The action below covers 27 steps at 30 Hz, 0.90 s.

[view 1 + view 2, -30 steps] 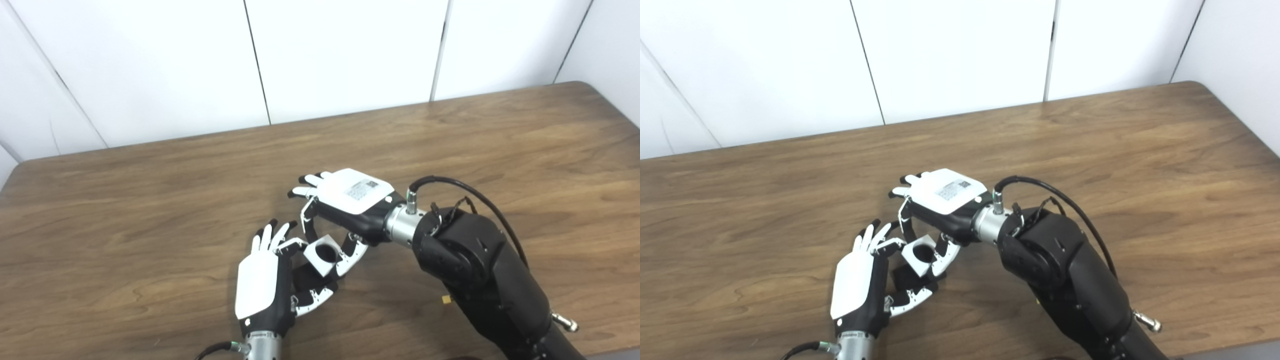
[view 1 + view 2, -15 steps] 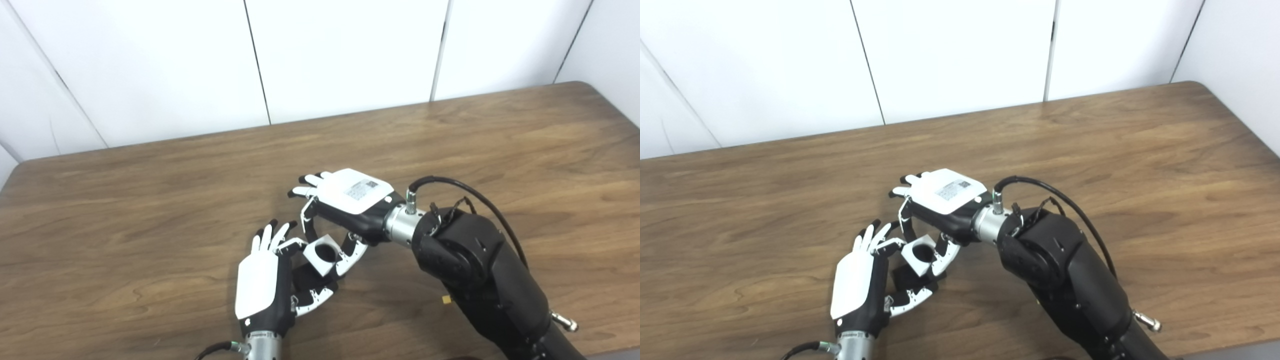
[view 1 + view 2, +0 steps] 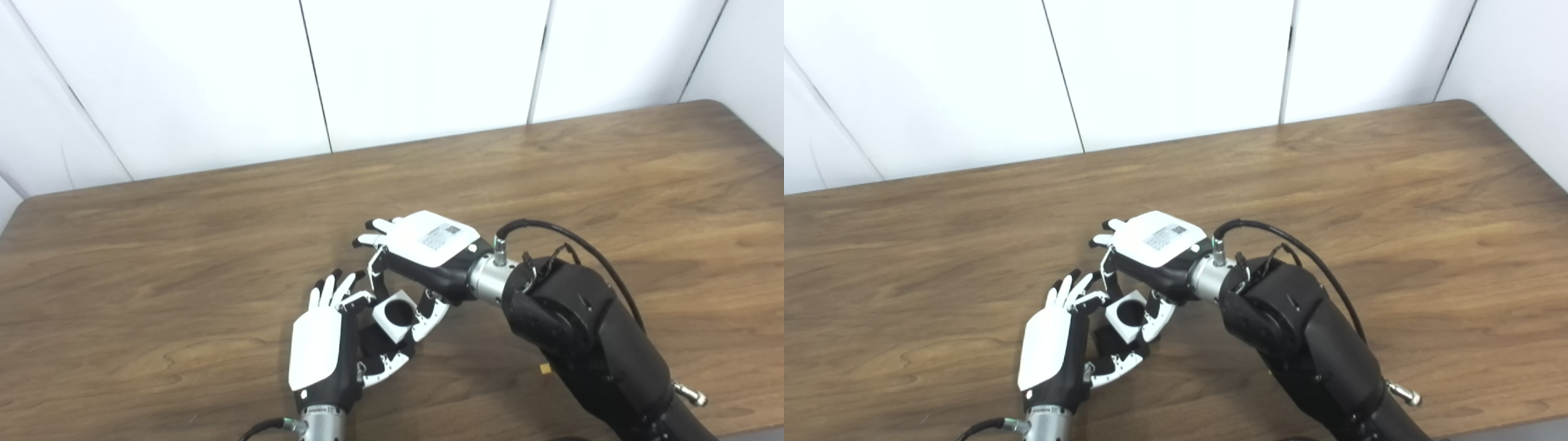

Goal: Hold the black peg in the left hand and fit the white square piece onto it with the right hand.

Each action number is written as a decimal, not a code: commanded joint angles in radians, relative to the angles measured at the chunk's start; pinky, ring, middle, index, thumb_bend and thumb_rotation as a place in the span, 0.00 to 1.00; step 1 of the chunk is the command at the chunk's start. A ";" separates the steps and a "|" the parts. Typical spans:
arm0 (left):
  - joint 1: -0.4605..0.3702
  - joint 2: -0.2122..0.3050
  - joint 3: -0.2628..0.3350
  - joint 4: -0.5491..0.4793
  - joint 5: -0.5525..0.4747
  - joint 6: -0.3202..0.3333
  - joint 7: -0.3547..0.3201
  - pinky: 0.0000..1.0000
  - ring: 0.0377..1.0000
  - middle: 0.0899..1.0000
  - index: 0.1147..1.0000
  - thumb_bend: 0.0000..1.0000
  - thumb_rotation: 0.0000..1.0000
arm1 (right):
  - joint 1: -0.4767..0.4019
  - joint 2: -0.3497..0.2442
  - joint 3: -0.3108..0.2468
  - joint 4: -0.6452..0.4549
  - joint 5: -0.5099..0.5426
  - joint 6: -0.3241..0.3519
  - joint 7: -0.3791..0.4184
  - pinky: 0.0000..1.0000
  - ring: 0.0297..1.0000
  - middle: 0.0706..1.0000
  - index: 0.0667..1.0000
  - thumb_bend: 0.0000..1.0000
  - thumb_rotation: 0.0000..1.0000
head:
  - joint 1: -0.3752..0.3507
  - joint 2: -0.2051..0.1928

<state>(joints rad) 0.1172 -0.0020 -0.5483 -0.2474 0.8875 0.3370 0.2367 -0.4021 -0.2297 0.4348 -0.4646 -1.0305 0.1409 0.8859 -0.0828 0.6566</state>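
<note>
both hands are together near the front edge of the wooden table (image 3: 551, 159), left of its middle. the left hand (image 3: 324, 343) stands palm inward, fingers curled round a dark shape that looks like the black peg (image 3: 1104, 339), so it's closed on the peg as far as i can tell, though most of the peg is hidden behind the palm and the piece. the right hand (image 3: 422, 254) reaches in from the right, back of the hand up, and it has the white square piece (image 3: 393, 314) pinched between thumb and fingertips (image 3: 429, 318), a narrow grip on the piece's sides.

the piece is tilted, its round hole facing up toward the cameras, and it sits right against the left hand's fingertips, directly above the dark peg. the hole reads dark inside, and i can't say whether that's the peg's tip showing through or just shadow.

so where are we? both grasps look done: peg held, piece held, and the two brought together. what's left, by my reading, is the fit itself, lining the hole up with the peg and pressing the piece down. whether it has started onto the peg can't be told from here; the tilt suggests it isn't seated yet.
</note>
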 commanded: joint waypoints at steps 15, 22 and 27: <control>0.075 -0.096 -0.054 0.027 0.017 0.008 0.018 1.00 0.99 0.89 0.43 0.52 0.08 | -0.013 -0.032 0.006 0.003 -0.057 -0.018 0.016 0.86 1.00 0.95 0.68 0.95 0.30 | 0.001 0.005; 0.077 -0.090 -0.050 0.025 0.019 0.011 0.022 1.00 0.98 0.89 0.65 0.76 0.26 | -0.007 -0.028 -0.005 0.002 -0.056 -0.012 0.018 0.87 1.00 0.95 0.69 0.96 0.33 | 0.006 0.008; 0.081 -0.090 -0.036 0.022 0.000 0.000 0.044 1.00 0.97 0.89 0.78 0.79 0.27 | -0.004 -0.022 -0.015 -0.003 -0.048 -0.005 0.017 0.86 1.00 0.95 0.69 0.96 0.34 | 0.008 0.009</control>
<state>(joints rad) 0.1180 -0.0024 -0.5464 -0.2479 0.8859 0.3530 0.2407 -0.3797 -0.2627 0.4320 -0.4479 -1.0824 0.1340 0.9102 -0.0736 0.6642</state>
